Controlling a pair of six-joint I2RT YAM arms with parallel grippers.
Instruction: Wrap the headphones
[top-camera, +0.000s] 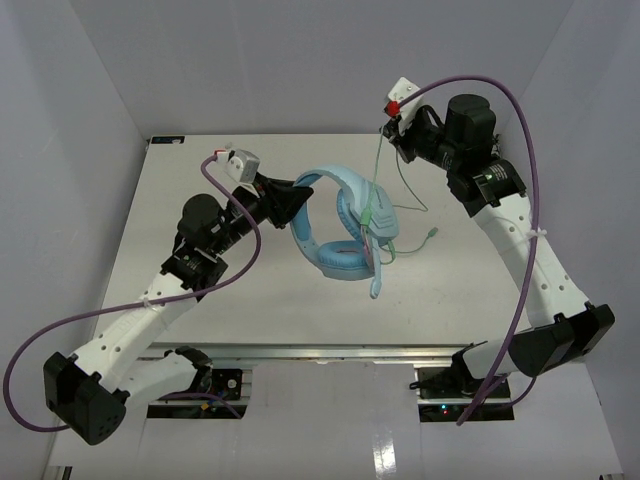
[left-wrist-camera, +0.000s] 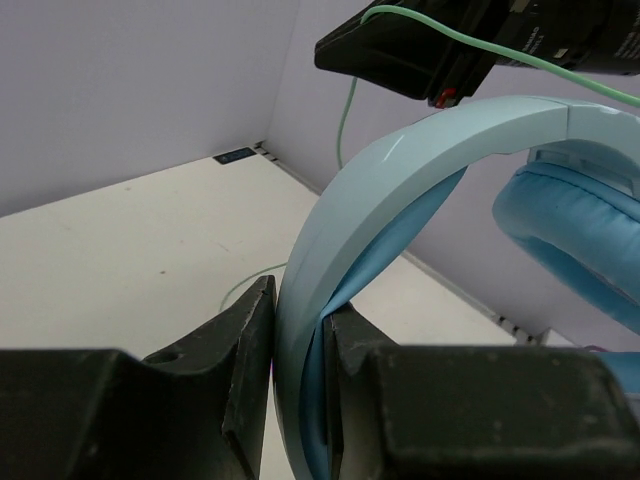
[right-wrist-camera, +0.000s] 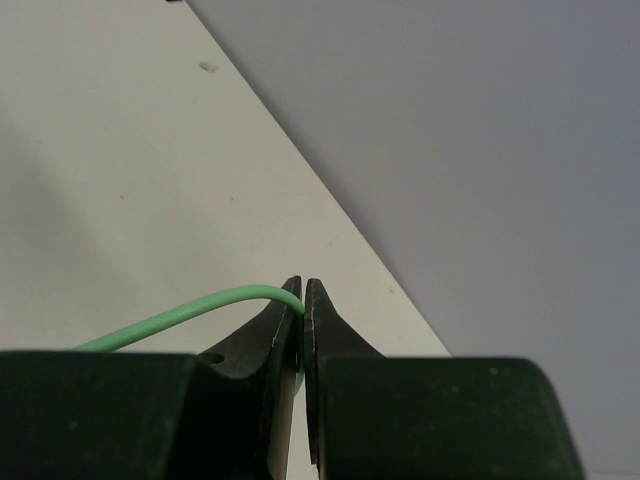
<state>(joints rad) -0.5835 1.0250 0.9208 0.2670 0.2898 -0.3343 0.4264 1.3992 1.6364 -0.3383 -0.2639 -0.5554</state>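
- Headphones (top-camera: 350, 215) over table (top-camera: 180, 170) middle, headband squeezed between left gripper (left-wrist-camera: 300, 305) jaws, clear in left wrist view.
- Right gripper (right-wrist-camera: 303, 292) by table's far edge: wrist view shows jaws pinched tight on green cord (right-wrist-camera: 180, 312).

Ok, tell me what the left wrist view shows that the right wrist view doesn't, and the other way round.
Left wrist only: the left claw shut on the light blue headband, with a padded earcup at the right. Right wrist only: a close look at the right claw, its tips pinched on the green cord. Both: that cord, the white table and the pale wall behind it.
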